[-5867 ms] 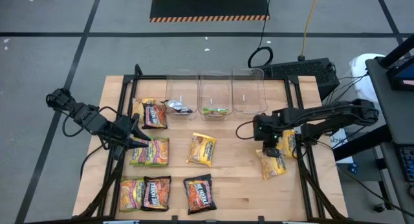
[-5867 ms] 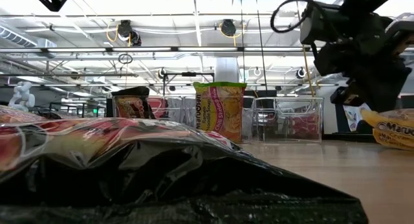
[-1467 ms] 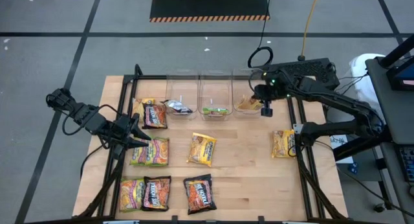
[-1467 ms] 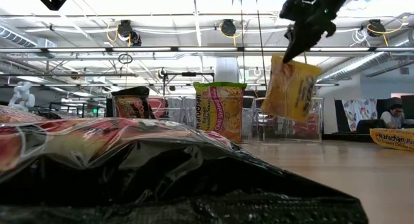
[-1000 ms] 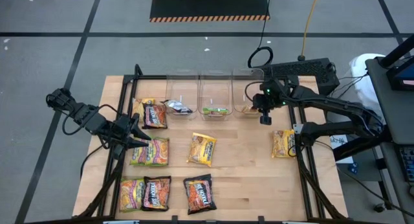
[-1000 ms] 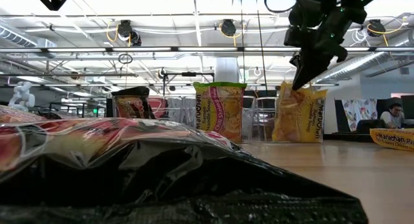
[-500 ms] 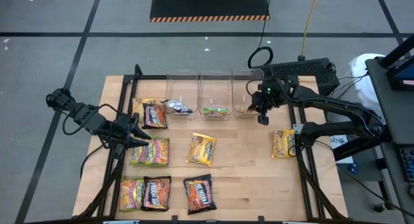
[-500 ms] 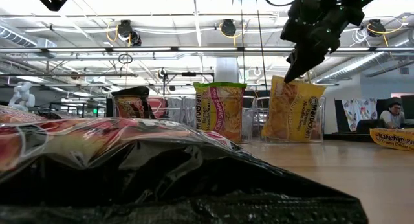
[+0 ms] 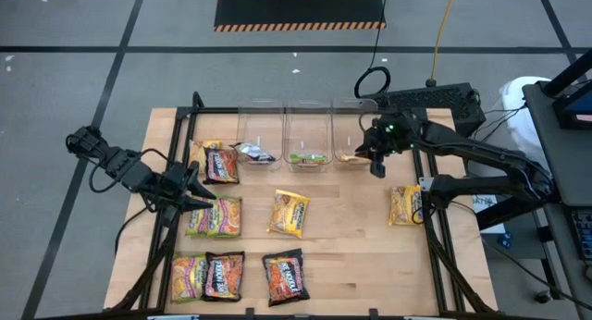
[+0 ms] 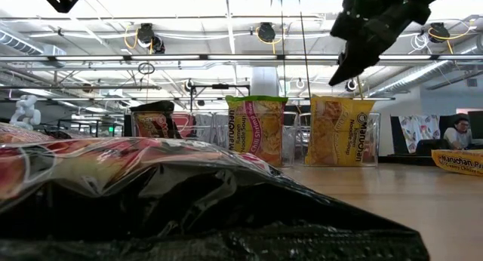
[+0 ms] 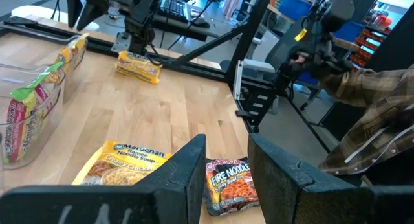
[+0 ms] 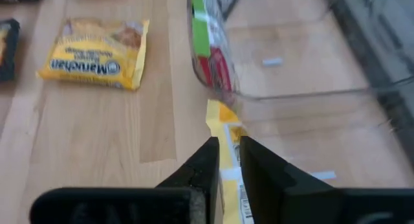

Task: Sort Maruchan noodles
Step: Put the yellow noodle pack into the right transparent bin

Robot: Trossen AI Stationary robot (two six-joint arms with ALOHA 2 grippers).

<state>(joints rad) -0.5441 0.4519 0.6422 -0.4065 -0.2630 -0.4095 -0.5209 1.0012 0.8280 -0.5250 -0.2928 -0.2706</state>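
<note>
The right tool (image 10: pixel 341 74) has released the yellow packet (image 10: pixel 338 131) into the right bin (image 9: pixel 356 133)

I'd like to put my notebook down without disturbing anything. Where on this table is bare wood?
Bare wood lies between the middle yellow crinkly noodle packet and the yellow packet at the right edge, running to the near right corner. The left side is crowded with packets; three clear plastic bins line the far edge.

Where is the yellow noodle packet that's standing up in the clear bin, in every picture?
High view: yellow crinkly noodle packet, a sliver in the rightmost clear plastic bin.
Low view: upright, right of centre.
Left wrist view: in the farthest bin.
Right wrist view: centre of the picture.
Shared landmark: the lime-green packet in the neighbouring bin.
</note>
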